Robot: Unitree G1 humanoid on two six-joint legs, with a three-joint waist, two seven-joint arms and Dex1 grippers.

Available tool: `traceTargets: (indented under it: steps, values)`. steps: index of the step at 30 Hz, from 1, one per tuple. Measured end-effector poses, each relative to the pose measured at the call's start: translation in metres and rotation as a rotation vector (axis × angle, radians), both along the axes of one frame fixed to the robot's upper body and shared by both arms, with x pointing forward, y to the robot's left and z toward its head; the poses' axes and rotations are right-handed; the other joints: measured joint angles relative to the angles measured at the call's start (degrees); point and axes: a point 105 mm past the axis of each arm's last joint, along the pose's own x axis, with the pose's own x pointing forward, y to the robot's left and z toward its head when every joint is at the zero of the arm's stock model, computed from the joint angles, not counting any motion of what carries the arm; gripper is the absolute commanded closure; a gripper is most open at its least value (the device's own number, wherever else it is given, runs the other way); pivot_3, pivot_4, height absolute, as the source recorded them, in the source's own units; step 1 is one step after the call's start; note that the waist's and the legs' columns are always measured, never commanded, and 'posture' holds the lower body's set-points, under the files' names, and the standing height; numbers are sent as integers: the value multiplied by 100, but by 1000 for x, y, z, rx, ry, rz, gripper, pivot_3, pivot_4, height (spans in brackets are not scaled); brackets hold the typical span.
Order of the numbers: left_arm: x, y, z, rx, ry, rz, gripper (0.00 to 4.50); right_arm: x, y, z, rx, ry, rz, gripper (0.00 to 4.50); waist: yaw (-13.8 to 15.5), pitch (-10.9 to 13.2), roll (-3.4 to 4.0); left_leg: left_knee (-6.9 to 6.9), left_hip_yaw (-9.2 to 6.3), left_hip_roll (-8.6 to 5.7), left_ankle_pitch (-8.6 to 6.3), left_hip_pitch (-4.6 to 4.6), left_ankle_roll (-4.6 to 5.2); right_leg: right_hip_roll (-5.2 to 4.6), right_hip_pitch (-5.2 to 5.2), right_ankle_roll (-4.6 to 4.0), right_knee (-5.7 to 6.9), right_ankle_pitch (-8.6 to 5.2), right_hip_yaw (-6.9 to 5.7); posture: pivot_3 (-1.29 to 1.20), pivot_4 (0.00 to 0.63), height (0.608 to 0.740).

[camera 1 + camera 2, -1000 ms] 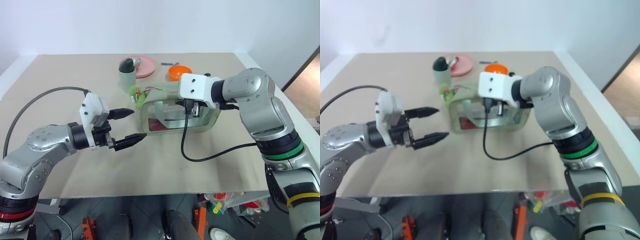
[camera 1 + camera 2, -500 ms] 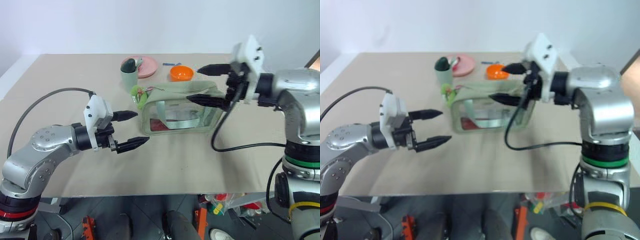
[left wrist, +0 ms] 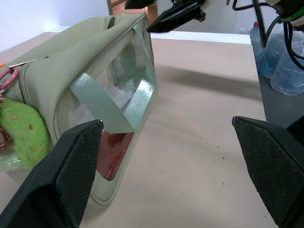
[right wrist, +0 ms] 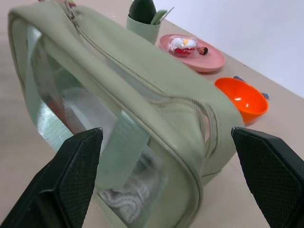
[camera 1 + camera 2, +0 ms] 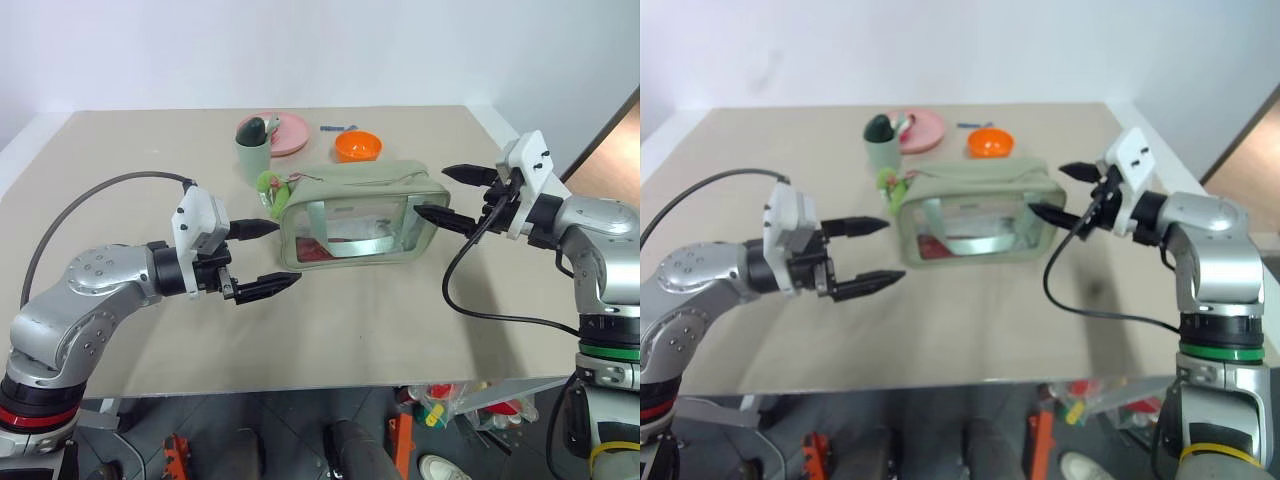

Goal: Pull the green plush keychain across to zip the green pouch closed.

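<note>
Head stereo downward; wrist cams flank green pouch [image 5: 358, 215].

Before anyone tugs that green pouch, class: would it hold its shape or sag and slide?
The green pouch stands boxy, so it probably holds shape, though its fabric top likely dents. It looks lightly filled, so it may slide on the table when tugged.

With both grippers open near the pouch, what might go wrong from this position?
1. The green plush keychain hangs at the pouch's end beside the sage-green cup. The left gripper, reaching for it, might knock the cup.
2. Nothing holds the green pouch: the right gripper is open beside its far end. Pulling the keychain may drag the whole pouch instead of the zipper.
</note>
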Motion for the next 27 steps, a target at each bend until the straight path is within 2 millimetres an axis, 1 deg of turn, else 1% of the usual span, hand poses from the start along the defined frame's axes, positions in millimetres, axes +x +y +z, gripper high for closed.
traceTargets:
  steps: [2, 3, 5, 8, 9, 13, 14, 15, 19, 24, 27]
  values:
    - [0, 0, 0, 0, 0, 0, 0, 3, -3, -5, 6, 13, -6, 12, 2, 0, 0, 0, 0, 0, 0, 0, 0, 0, 0, 0, 0, 0, 0, 0, 150, 740]
    - [0, 0, 0, 0, 0, 0, 0, 4, -4, -7, 8, 16, -8, 521, 2, 0, 0, 0, -1, 0, 0, 0, 0, 0, 0, 0, 0, 0, 0, 0, 150, 740]
    - [0, 0, 0, 0, 0, 1, 0, 5, -6, -8, 13, 18, -8, 1082, 2, 0, 0, -1, -1, 1, 0, 0, 0, 1, 0, 0, 0, 0, 0, 0, 150, 740]
    - [0, 0, 0, 0, -1, 2, 0, 5, -5, -9, 27, 22, 4, 2130, 2, 0, 0, -1, -1, 1, 0, 0, 0, 1, -1, 0, 0, 0, -1, 0, 150, 740]
    - [0, 0, 0, 0, -1, 3, 0, 5, -4, -9, 28, 22, 5, 2557, 2, 0, 0, -1, -1, 1, 0, 0, 0, 1, 0, 0, 0, 0, -1, 0, 150, 740]
    - [0, 0, 0, 1, -3, 7, 0, 4, -2, -10, 47, 23, 23, 4016, -4, 0, 0, 0, 0, 1, 0, 2, 0, 1, 1, 1, 0, 1, 1, 0, 150, 740]
    - [0, 0, 1, 1, -4, 7, 0, 4, 0, -10, 55, 24, 30, 4322, -7, 0, 0, 0, 0, 2, 0, 2, 0, 2, 1, 1, 0, 1, 1, 0, 150, 740]
    - [0, -1, 1, 1, -5, 7, 0, 4, 2, -11, 63, 26, 39, 4465, -8, 0, 0, 0, 0, 3, 0, 3, 0, 4, 0, 0, 1, 1, 1, 0, 150, 740]
    - [0, 0, 1, -1, -7, 19, 0, 1, 14, -12, 74, 17, 88, 4465, -6, 0, 0, -1, -3, 3, 0, 3, 1, 4, 1, 0, 2, 2, 0, 0, 150, 740]
    - [1, 1, 0, -2, -4, 23, 0, -15, 42, -13, 62, -16, 213, 4465, -4, 0, 0, -1, -3, 3, 0, 0, 1, 3, -1, 1, 1, 1, 0, 0, 150, 740]
    - [1, 1, 0, -2, -3, 24, 0, -23, 55, -10, 61, -37, 272, 4465, 0, 0, 0, -1, -3, 2, 0, -1, 0, 2, -1, 2, 1, 1, -1, 0, 150, 740]
